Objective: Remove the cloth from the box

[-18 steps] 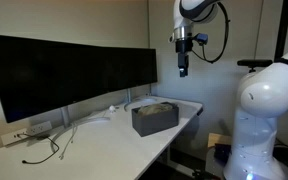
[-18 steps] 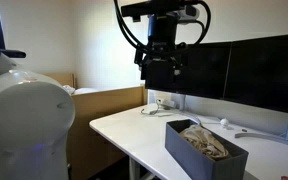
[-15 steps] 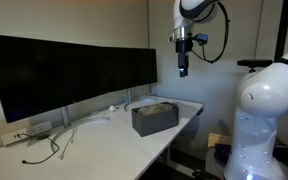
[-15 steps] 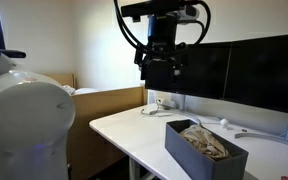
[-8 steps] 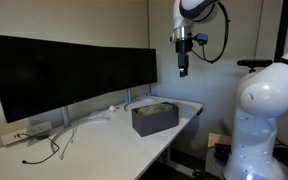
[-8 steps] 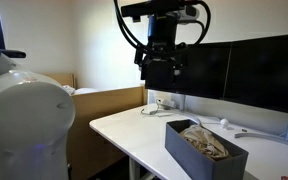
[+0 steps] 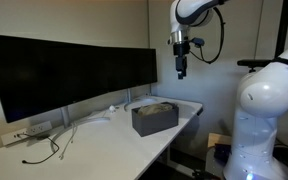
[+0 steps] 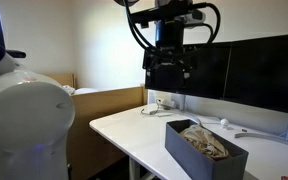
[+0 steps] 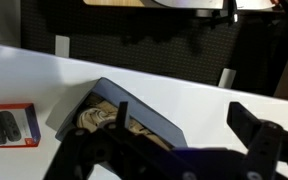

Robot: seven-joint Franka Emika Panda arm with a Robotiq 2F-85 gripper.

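White desk [image 8: 132, 135] carries the dark box [image 8: 189, 156] with the crumpled cloth [image 8: 206, 142] inside, and the gripper [image 8: 170, 82] hangs high above, jaws apart, presumably ready to drop and pinch.

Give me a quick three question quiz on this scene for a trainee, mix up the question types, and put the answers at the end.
1. True or false: the cloth lies inside the dark box.
2. Where is the gripper? A) closed on the cloth. B) high above the white desk, touching nothing. C) resting on the desk beside the box.
3. Fill in the blank: behind the box, along the back of the desk, stands a wide black ____.

Key: 1. True. 2. B. 3. monitor.
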